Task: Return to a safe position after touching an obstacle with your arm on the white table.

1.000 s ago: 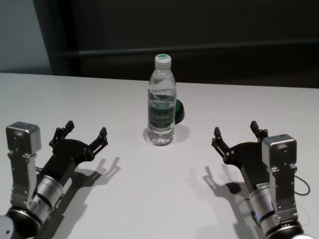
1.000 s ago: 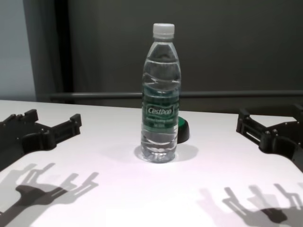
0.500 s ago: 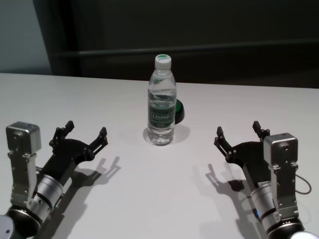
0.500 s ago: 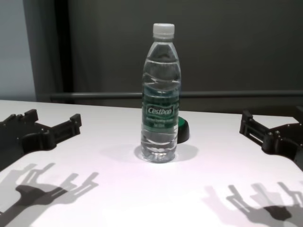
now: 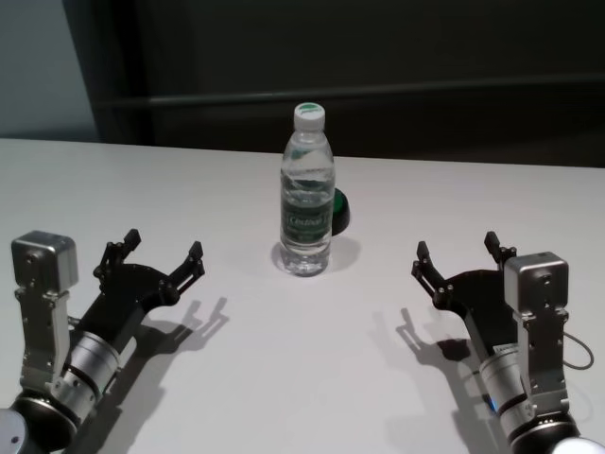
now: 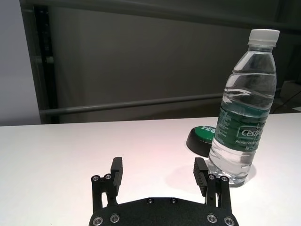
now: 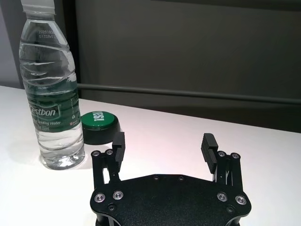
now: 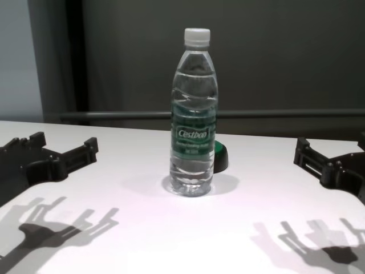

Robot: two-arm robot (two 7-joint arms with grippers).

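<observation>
The obstacle, a clear water bottle (image 5: 307, 203) with a white cap and green Cestbon label, stands upright mid-table on the white table (image 5: 284, 378). It also shows in the chest view (image 8: 194, 120), the left wrist view (image 6: 242, 108) and the right wrist view (image 7: 52, 94). My left gripper (image 5: 163, 253) is open and empty at the near left, apart from the bottle; it shows in the left wrist view (image 6: 161, 176). My right gripper (image 5: 458, 257) is open and empty at the near right, well clear of the bottle; it shows in the right wrist view (image 7: 164, 148).
A small low green-and-black round object (image 5: 338, 212) sits just behind and to the right of the bottle, also in the chest view (image 8: 219, 157). A dark wall with a horizontal rail runs behind the table's far edge.
My right gripper has drawn back, toward the right and nearer to me, away from the bottle. The left arm and the bottle have not moved.
</observation>
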